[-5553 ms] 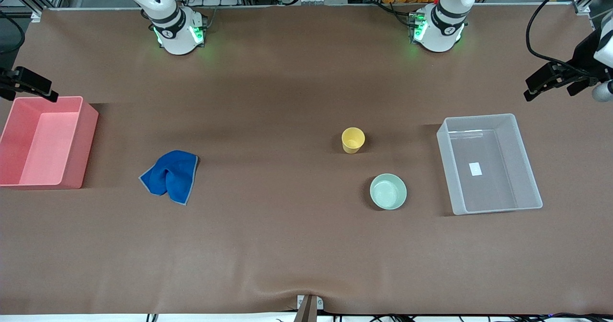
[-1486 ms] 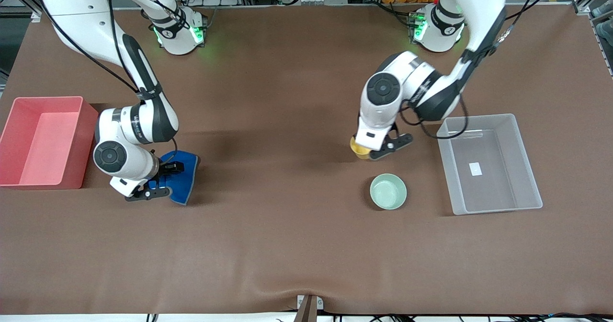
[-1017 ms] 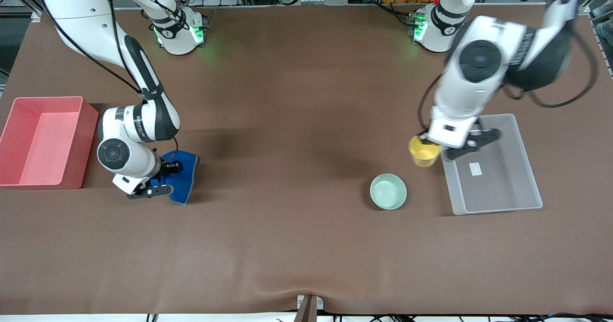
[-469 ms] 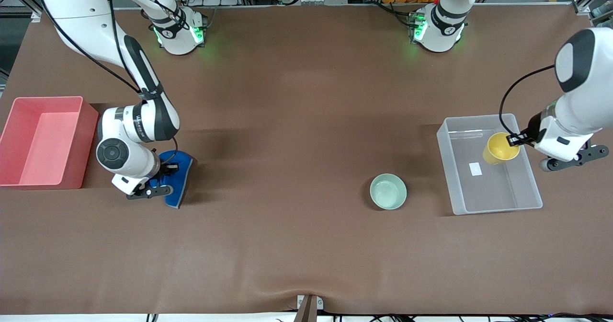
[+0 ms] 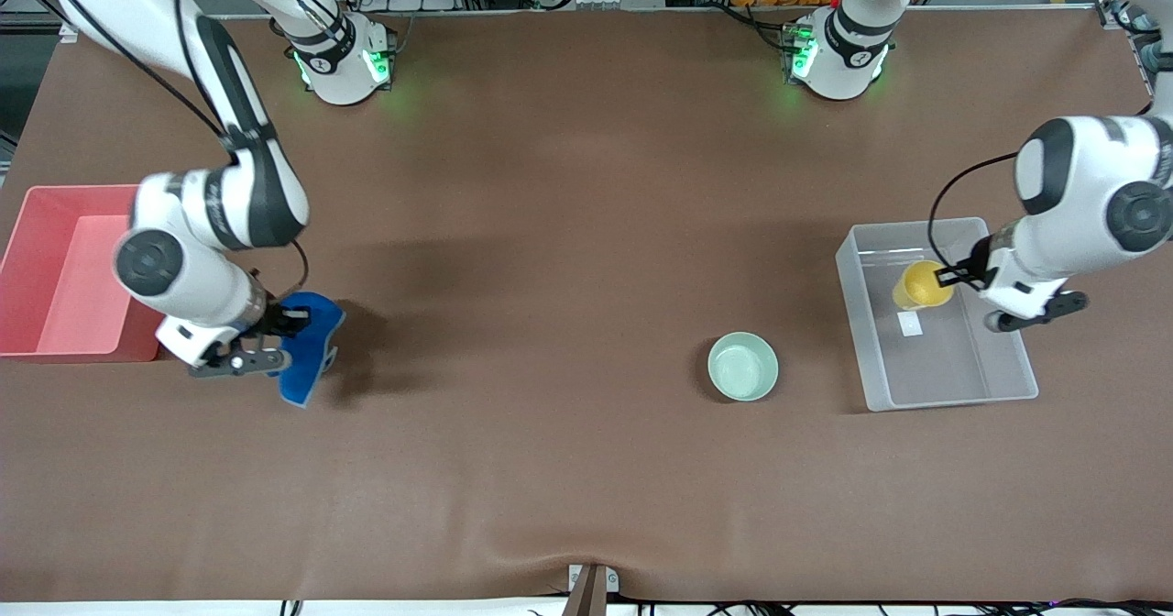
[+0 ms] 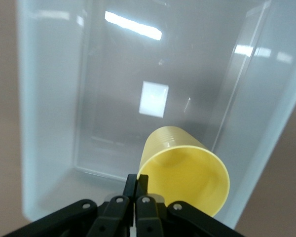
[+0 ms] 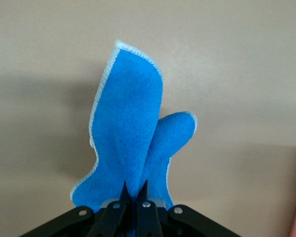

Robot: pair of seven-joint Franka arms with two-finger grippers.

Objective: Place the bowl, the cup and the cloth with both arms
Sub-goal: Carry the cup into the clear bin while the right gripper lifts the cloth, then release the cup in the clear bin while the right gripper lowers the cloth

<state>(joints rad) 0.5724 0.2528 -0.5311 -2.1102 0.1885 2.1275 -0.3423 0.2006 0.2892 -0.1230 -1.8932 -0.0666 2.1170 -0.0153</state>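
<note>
A: Left side status?
B: Left gripper is clenched on the rim of the yellow cup, holding it tilted over the clear bin. Half a second ago the cup hung near the bin's wall at the left arm's end of the table; now it sits over the bin's middle, above the white label.

A: Right?
B: Right gripper is pinched shut on the blue cloth. The cloth is lifted and hangs from the fingers, folds drooping. It has shifted toward the pink bin since the earlier frame and is now just beside it, over the table.

A: Bowl?
B: Green bowl is unmoved, upright on the table near the clear bin, toward the right arm's end from it. Neither gripper touches it.
</note>
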